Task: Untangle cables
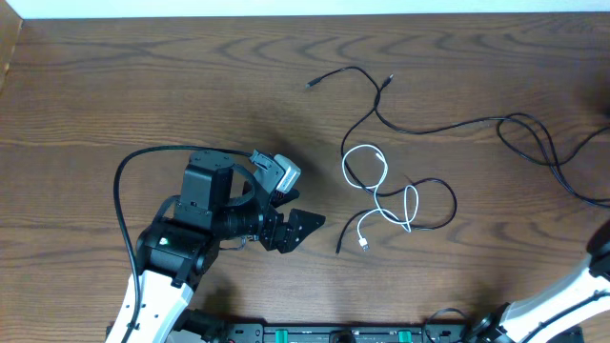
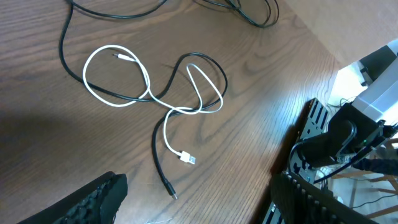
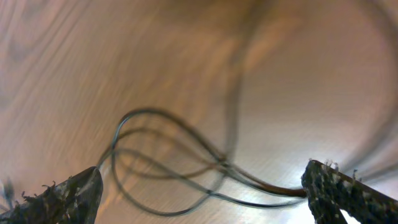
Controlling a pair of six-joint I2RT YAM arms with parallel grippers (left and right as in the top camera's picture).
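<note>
Untangling midway: overhead, white cable [image 1: 385, 170] & black cable [image 1: 454, 205] crossed mid-surface [image 1: 143, 95], left claw [image 1: 303, 232] wide, empty, near; left wrist, white plug [image 2: 188, 159] free for next pinch-&-pull; right wrist, right claw [image 3: 205, 186] wide over blurred black loops [image 3: 168, 155].

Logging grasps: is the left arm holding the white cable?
No, the white cable lies loose on the table, apart from the left fingers.

Left pincer [image 1: 294, 213] and right pincer [image 3: 205, 196], jaws wide apart.
</note>
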